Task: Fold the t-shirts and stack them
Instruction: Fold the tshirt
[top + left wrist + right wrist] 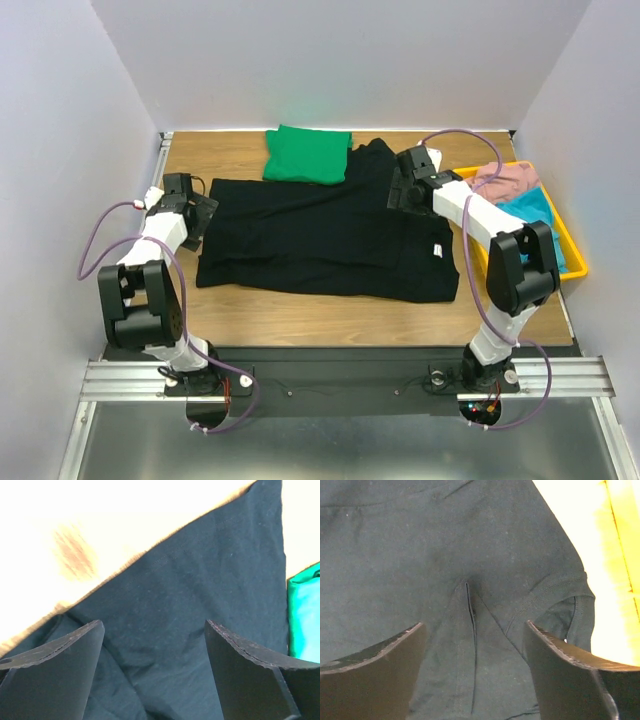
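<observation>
From above, we see the black shirt (330, 235) spread flat across the middle of the table (300, 315), with its white tag (437, 249) near the right end. The green shirt (308, 153) lies folded at the far edge, touching the black one. The left gripper (203, 215) sits at the black shirt's left edge. The right gripper (398, 187) is over its far right part, near a yellow bin (572, 255) of cloth.

At the left wrist, we look between jaws spread wide and holding nothing, just above black cloth, with green at the right.

At the right wrist, our jaws likewise stand apart and empty over the black shirt, near a sleeve (570, 605).
</observation>
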Available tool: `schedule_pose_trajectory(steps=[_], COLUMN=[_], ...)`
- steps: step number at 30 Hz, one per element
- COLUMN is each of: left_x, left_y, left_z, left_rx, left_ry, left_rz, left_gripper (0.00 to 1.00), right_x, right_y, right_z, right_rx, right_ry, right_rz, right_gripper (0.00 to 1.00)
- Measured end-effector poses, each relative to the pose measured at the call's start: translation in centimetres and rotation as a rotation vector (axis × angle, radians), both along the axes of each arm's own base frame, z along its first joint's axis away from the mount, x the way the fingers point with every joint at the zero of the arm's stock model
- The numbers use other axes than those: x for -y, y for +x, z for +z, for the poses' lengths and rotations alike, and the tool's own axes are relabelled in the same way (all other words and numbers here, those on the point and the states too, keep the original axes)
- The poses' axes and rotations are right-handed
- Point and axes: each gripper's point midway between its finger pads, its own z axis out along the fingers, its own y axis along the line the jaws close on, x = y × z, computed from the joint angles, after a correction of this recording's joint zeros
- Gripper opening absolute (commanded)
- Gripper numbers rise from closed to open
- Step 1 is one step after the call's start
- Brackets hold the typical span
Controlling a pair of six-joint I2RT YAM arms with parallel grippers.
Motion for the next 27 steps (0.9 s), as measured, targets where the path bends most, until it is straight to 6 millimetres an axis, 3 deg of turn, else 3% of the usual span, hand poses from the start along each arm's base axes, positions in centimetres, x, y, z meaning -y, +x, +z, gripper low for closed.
schedule_pose_trajectory(steps=[2,5,9,13,15,16,19,21,27], left_x=[-0.3,-0.4,-0.2,-0.1,-0.1,-0.1,-0.4,-0.5,-0.5], left_y=[-0.7,-2.4,-5.5,-8.1,-9.3,-9.4,-9.6,-9.6,-9.9], left_z=[0.6,1.1,1.3,0.3,-0.6,-0.8,-0.9,-0.8,-1.2], left_rx=[0.016,0.035,0.061,0.071,0.058,0.055,0.05,0.053,0.045], left_ry=[0.014,0.03,0.043,0.051,0.054,0.056,0.067,0.073,0.076], left_rz=[-0.004,-0.012,-0.018,-0.013,-0.009,-0.008,0.001,0.006,0.008], left_gripper=[0.94,0.94,0.95,0.95,0.95,0.95,0.95,0.96,0.95], right_x=[0.0,-0.5,-1.5,-3.3,-4.2,-4.4,-4.8,-5.1,-5.9], right_y=[0.0,-1.0,-5.3,-9.3,-11.1,-11.7,-12.0,-11.8,-11.0], right_z=[0.2,0.7,0.8,-2.0,-4.5,-5.5,-6.6,-7.0,-6.8], right_rx=[0.006,0.018,0.009,-0.083,-0.166,-0.201,-0.235,-0.238,-0.209], right_ry=[0.001,0.049,0.17,0.3,0.356,0.37,0.392,0.403,0.444], right_rz=[0.003,0.033,0.107,0.184,0.205,0.207,0.201,0.199,0.208], right_gripper=[0.95,0.96,0.91,0.73,0.63,0.63,0.62,0.52,0.37])
